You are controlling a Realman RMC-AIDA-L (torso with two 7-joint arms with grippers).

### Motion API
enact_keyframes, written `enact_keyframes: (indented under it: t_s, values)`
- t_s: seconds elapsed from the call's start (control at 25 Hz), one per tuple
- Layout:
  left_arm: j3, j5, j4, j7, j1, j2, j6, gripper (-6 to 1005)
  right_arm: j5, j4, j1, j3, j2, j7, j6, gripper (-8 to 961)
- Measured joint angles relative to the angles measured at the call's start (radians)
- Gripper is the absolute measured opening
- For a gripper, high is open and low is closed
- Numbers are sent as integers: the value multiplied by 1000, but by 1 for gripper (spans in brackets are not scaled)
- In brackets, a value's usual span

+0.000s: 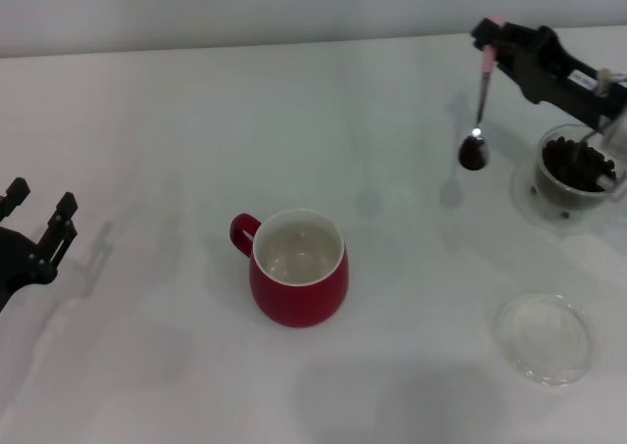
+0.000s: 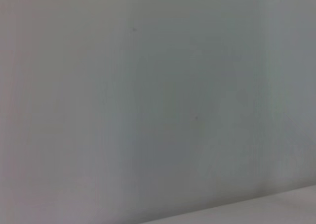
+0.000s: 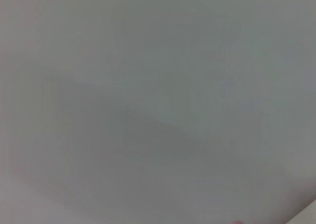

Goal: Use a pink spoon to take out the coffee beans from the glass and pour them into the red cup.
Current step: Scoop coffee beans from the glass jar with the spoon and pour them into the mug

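In the head view my right gripper point(image 1: 487, 34) is at the back right, shut on the pink handle of the pink spoon point(image 1: 481, 99). The spoon hangs bowl-down, with dark coffee beans point(image 1: 473, 154) in its bowl, above the table just left of the glass. The glass point(image 1: 571, 177) stands at the right edge and holds a heap of coffee beans point(image 1: 574, 163). The red cup point(image 1: 298, 268) stands in the middle, white inside, handle toward the left, nothing visible in it. My left gripper point(image 1: 39, 219) is parked at the far left. Both wrist views show only blank pale surface.
A flat clear shallow dish point(image 1: 544, 337) lies at the front right, in front of the glass. The white table point(image 1: 147, 150) stretches between the left gripper and the red cup, and behind the cup to the wall.
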Motion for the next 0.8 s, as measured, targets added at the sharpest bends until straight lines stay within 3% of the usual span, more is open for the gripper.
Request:
enact_keyframes:
  t_s: [0.8]
  values:
    - [1,4,-25,0,0,0,-2,566,-6,177,134,-105,8,-95,22,157]
